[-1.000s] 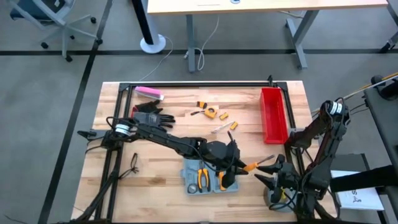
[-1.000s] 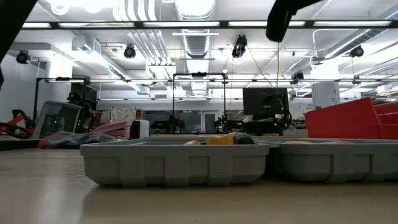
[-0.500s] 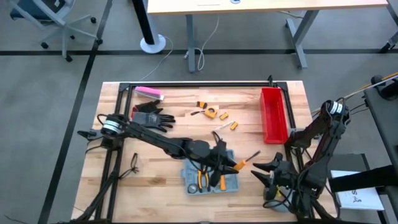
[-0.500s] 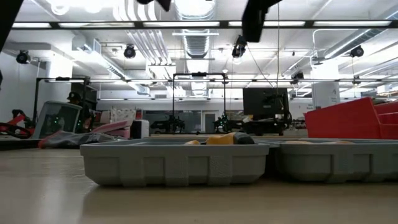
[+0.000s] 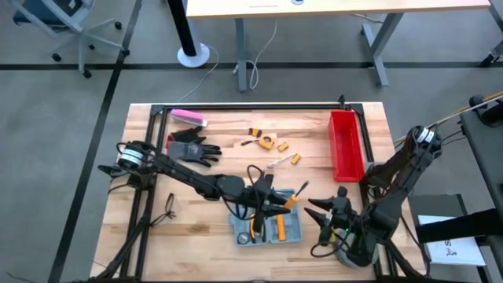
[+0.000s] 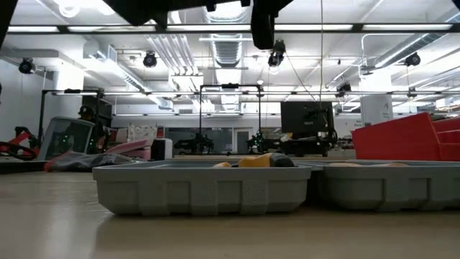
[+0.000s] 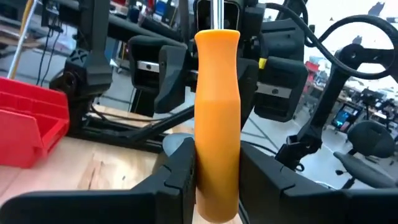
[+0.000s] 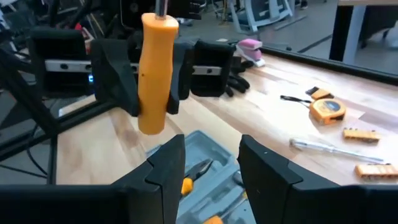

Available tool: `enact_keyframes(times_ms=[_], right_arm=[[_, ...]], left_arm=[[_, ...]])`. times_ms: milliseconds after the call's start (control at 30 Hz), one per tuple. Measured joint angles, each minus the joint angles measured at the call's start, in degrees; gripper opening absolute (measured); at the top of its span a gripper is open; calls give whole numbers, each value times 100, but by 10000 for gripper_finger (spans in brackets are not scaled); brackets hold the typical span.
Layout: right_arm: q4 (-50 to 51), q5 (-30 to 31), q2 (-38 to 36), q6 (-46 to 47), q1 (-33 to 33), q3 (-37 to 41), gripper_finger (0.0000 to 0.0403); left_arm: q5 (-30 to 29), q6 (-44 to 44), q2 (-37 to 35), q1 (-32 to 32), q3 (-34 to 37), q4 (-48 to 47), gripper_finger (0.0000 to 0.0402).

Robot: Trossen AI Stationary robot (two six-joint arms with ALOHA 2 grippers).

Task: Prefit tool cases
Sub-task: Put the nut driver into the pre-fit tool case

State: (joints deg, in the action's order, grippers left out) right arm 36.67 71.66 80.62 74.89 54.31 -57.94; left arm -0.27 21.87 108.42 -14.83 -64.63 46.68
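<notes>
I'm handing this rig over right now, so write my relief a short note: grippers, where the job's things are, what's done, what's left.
Left gripper: shut on the orange-handled screwdriver, held over the open tool case.
Right gripper: open, empty, beside the case, facing the screwdriver.
Tool case: open near the table's front edge, with orange-handled pliers and other tools already in its slots.
Left: seat the screwdriver; a tape measure and small parts lie loose beyond the case, near the red bin.

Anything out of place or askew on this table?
Nothing damaged or spilled. The left tool holds an orange-handled screwdriver above the open tool case; loose small tools lie scattered near the red bin, unpacked.
</notes>
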Motion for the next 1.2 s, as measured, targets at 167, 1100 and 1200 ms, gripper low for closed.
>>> enact_keyframes(times_ms=[167, 1100, 1200], right_arm=[[-759, -174, -81, -818, -256, -8, 124], [-2369, 54, -74, -2878, -1594, -296, 141], [-2470, -61, 32, -2834, -1687, -296, 145]], left_arm=[[-112, -125, 0, -2, 320, 474, 88], [-2942, -743, 4, -317, 371, 731, 88], [-3030, -777, 7, -328, 350, 734, 88]])
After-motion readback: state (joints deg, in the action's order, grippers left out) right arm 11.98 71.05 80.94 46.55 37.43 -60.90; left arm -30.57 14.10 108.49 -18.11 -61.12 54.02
